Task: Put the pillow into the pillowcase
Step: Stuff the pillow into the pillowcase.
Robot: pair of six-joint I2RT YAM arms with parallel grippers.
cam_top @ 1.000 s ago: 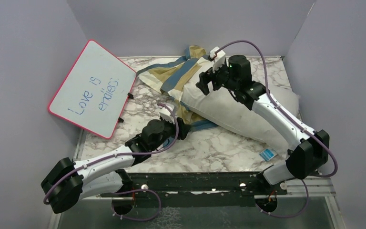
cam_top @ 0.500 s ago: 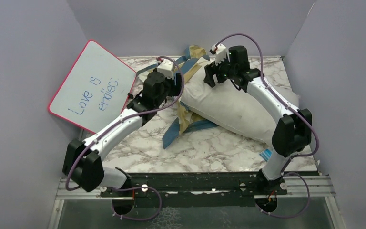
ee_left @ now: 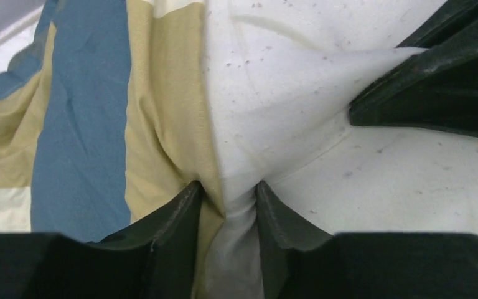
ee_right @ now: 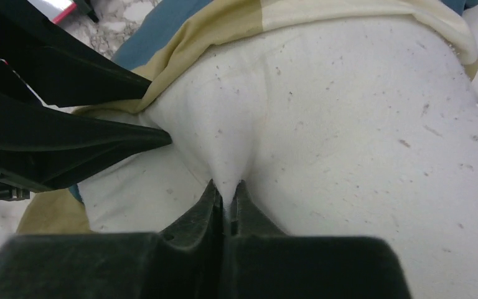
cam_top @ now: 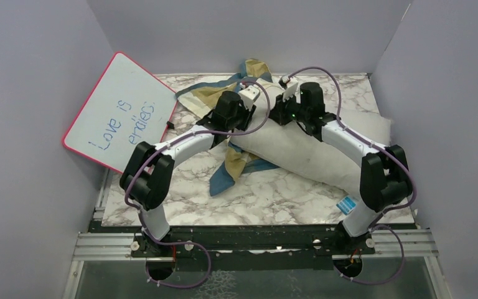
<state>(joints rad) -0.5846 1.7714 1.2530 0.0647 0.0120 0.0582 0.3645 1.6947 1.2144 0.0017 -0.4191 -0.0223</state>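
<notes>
The white pillow point(cam_top: 311, 152) lies slantwise on the marble table, its far-left end partly under the blue, tan and cream checked pillowcase point(cam_top: 208, 93). My left gripper point(ee_left: 227, 193) is closing at that end, pinching the pillowcase's tan edge point(ee_left: 162, 124) together with a fold of white pillow cloth point(ee_left: 267, 93). Right beside it my right gripper point(ee_right: 226, 190) is shut on a thin fold of the pillow point(ee_right: 348, 124). From above, the left gripper point(cam_top: 245, 116) and right gripper point(cam_top: 275, 117) sit close together. A small blue tag point(cam_top: 346, 204) marks the pillow's near right corner.
A pink-rimmed whiteboard point(cam_top: 121, 115) leans against the left wall. A loose flap of pillowcase point(cam_top: 230, 168) trails onto the marble table point(cam_top: 274, 196) in front of the pillow. Grey walls close in the back and both sides.
My left arm swung from the near left up to the pillow's far-left end and is closing on cloth. The right gripper dropped onto the pillow and shut.
</notes>
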